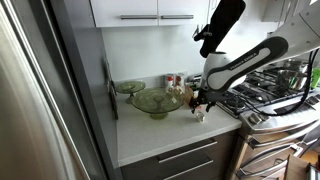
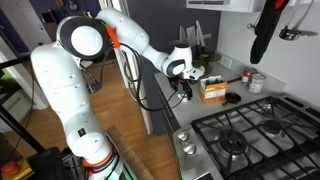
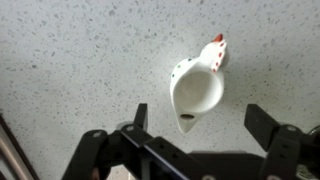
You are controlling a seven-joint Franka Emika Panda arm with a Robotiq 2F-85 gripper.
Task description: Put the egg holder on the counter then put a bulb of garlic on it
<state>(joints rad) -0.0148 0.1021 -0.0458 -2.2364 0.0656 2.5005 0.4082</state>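
The egg holder [image 3: 197, 88] is a small white hen-shaped cup with a red comb. It stands on the speckled light counter [image 3: 70, 60]. My gripper [image 3: 203, 120] is open right above it, with one finger on each side of the cup's tail end and neither touching it. In an exterior view the gripper [image 1: 200, 100] hangs low over the counter [image 1: 150, 130] next to the stove, with the egg holder [image 1: 200, 115] under it. In the other view the gripper [image 2: 183, 85] is near the orange box. I see no garlic bulb clearly.
A wide green glass footed bowl [image 1: 157, 101] and a smaller green dish [image 1: 130, 88] stand on the counter. The gas stove [image 1: 270, 95] is beside the gripper. A small orange box [image 2: 212, 90] and a tin [image 2: 257, 82] stand near the burners [image 2: 245, 130].
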